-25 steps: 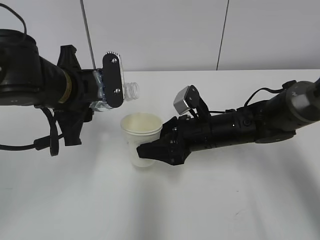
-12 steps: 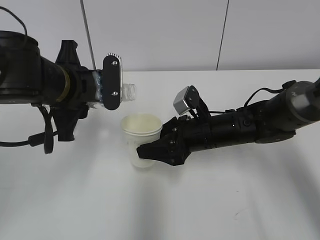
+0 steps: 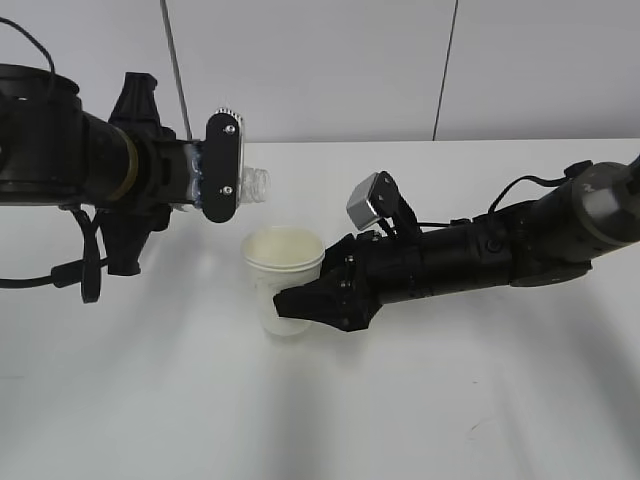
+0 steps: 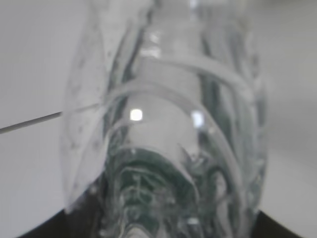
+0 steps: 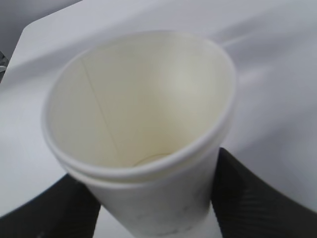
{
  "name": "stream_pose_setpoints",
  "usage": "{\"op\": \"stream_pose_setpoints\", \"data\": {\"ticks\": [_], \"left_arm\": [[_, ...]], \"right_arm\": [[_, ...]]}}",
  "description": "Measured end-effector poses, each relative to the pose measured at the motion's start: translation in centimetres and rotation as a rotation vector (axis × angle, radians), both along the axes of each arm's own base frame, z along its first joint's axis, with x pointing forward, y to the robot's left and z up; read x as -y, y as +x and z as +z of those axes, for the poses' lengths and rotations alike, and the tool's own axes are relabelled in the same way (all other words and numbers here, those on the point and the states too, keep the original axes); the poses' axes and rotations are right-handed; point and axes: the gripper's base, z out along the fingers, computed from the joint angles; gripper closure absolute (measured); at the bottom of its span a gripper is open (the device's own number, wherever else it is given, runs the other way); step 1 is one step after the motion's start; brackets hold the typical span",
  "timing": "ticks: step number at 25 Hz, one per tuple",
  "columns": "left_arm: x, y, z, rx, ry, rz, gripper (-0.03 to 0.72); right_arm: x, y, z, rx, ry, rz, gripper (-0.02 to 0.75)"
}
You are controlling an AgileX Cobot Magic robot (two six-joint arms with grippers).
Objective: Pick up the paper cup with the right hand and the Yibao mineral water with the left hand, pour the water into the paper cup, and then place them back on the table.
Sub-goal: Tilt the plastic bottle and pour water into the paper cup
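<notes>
My left gripper (image 3: pixel 220 165) is shut on the Yibao mineral water (image 3: pixel 255 185), holding the clear bottle on its side above the table, its open neck pointing right, up and left of the cup's rim. The bottle (image 4: pixel 168 124) fills the left wrist view, with green label low down. My right gripper (image 3: pixel 305 300) is shut on the white paper cup (image 3: pixel 283 268), which stands upright near the table's middle. In the right wrist view the cup (image 5: pixel 143 119) shows its cream inside, with a black finger (image 5: pixel 257 198) on each side.
The white table (image 3: pixel 450 400) stretches all around the cup. A pale wall with thin vertical seams stands behind the table. The right arm (image 3: pixel 500 250) lies low across the table from the right.
My left arm has drawn back a little to the left and rolled, taking the bottle's mouth slightly left and up from the cup. The right gripper and cup have not moved.
</notes>
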Motion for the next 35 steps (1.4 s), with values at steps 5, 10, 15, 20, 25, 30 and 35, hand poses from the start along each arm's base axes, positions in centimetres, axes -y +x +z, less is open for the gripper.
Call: {"op": "stream_pose_setpoints", "data": {"ticks": [5,10,15,20,25,30,35], "left_arm": [[0.0,0.08,0.1,0.014,0.021,-0.015,0.379],[-0.08,0.14,0.19,0.026,0.042,-0.019,0.379],[-0.15,0.18,0.25,0.033,0.056,-0.02,0.379],[-0.26,0.23,0.32,0.043,0.076,-0.02,0.379],[-0.26,0.24,0.34,0.045,0.079,-0.022,0.379],[-0.27,0.25,0.35,0.046,0.082,-0.022,0.379],[-0.27,0.26,0.37,0.048,0.084,-0.024,0.379]], "right_arm": [[0.01,0.01,-0.01,0.0,-0.001,-0.001,0.235],[0.01,0.02,-0.03,0.0,-0.003,-0.002,0.235],[0.01,0.01,-0.03,0.0,-0.004,-0.001,0.235],[0.01,0.01,-0.03,0.0,-0.004,-0.001,0.235],[0.02,0.02,-0.04,0.0,-0.005,-0.002,0.235],[0.02,0.01,-0.04,0.0,-0.005,-0.001,0.235],[0.02,-0.01,-0.05,0.001,-0.007,0.001,0.235]]}}
